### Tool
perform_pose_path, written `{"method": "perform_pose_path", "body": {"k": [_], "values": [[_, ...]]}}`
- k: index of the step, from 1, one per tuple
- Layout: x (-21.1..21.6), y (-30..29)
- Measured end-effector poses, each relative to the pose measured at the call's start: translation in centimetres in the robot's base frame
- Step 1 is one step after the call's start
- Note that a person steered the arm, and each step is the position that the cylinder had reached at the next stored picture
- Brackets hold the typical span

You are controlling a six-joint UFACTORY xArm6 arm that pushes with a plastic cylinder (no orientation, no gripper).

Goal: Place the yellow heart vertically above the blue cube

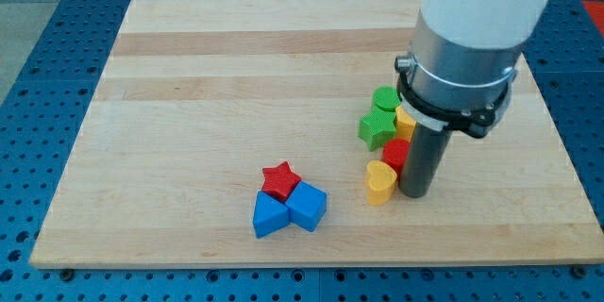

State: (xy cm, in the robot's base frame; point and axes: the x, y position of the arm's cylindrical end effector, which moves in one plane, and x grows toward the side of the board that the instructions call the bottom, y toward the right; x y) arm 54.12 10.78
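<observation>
The yellow heart [379, 181] lies right of the board's middle, toward the view's bottom. The blue cube [308, 205] lies to its left and slightly lower, in a tight group with a red star [280, 180] and another blue block [269, 215]. My tip [413, 193] rests on the board just right of the yellow heart, close to it or touching it. The rod also stands against a red block [395, 155] just above the heart.
A green star [377, 129], a green block [385, 100] and a yellow block [405, 120], partly hidden by the arm, cluster above the red block. The wooden board [189, 104] lies on a blue perforated table [28, 38].
</observation>
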Motion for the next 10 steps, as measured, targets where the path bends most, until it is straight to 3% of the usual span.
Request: {"method": "perform_pose_path", "body": {"k": [2,5,6,8,10], "values": [[-2.2,0.0],[2.2,-1.4],[2.8,-5.0],[-0.5,-13.5],[-3.5,-17.4]]}}
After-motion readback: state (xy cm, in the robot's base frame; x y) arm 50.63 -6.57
